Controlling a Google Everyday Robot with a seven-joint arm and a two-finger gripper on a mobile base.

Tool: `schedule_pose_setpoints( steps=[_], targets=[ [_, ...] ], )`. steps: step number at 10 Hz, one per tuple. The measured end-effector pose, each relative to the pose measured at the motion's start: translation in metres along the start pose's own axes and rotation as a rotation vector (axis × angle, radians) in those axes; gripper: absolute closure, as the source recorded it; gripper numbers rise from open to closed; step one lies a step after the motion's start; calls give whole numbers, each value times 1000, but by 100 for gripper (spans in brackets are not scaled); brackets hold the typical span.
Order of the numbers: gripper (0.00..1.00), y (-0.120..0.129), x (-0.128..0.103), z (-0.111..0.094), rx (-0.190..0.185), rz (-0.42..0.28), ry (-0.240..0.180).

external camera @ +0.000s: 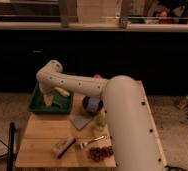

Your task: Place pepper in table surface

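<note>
The worktop (41, 138) was matt planked wood; the arm (123, 117) was smooth, perhaps plastic, its gripper (49, 98) over the tray (34, 106).

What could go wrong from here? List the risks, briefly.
1. The gripper hangs over the green tray; moving out toward the table surface, it could catch the tray's rim.
2. The pepper sits right by the gripper; a hold on it does not show, so it might slip back.
3. A dark bowl and a grey cloth crowd the table surface beside the tray, leaving little room.
</note>
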Motion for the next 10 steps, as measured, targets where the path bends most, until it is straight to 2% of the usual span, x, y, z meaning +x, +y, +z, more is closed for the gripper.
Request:
schedule_pose_setpoints(
  steps=[5, 10],
  targets=[
    [20, -6, -6, 1, -12, 30, -4],
    [20, 3, -7, 8, -40, 107, -8]
  ],
)
